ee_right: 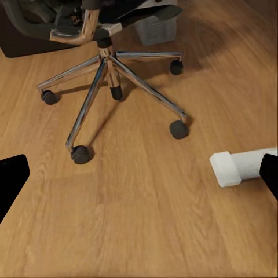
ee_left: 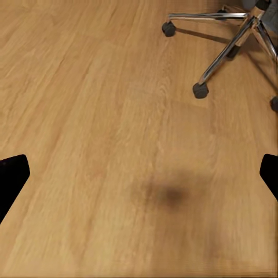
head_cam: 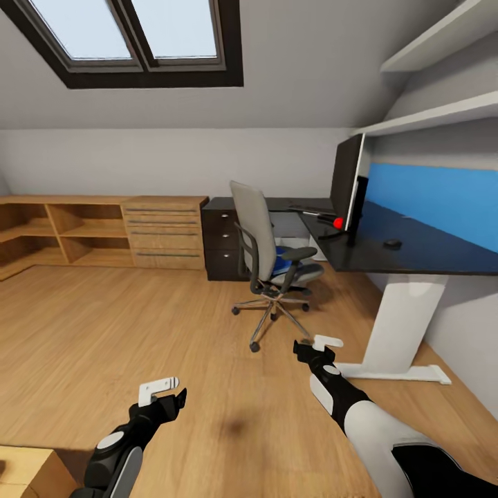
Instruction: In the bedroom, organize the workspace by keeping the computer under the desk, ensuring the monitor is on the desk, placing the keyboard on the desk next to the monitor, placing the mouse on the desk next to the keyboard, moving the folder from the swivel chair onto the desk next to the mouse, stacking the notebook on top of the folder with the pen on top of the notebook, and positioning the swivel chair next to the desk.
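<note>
Blue is the colour that guides us: the folder [head_cam: 279, 263] lies flat on the seat of the swivel chair [head_cam: 266, 259], partly hidden behind the armrest, so we cannot say surely which way its long side runs.

We stand on the wooden floor [head_cam: 138, 325] some way from the chair. The chair is ahead of us and a little to the right, with its back turned toward our left and the seat facing the desk [head_cam: 415, 245]. Our right gripper [head_cam: 315, 348] is nearer to it; in the right wrist view the chrome legs and castors [ee_right: 104, 87] are close in front of the fingers. Our left gripper [head_cam: 166, 394] is lower and further away, over bare floor, and its camera sees the chair castors [ee_left: 200, 90] at one side.

Both grippers carry nothing. In each wrist view the two dark fingertips stand far apart at the edges, so we judge the jaws are spread wide.

On the desk the monitor [head_cam: 347, 180] stands edge-on to us, and the mouse [head_cam: 393, 243] lies to the right of it on the black top. The keyboard [head_cam: 312, 208] seems to lie at the corner, but it is small and unclear.

We think the next move is to come closer and reach with the right arm over the armrest.
</note>
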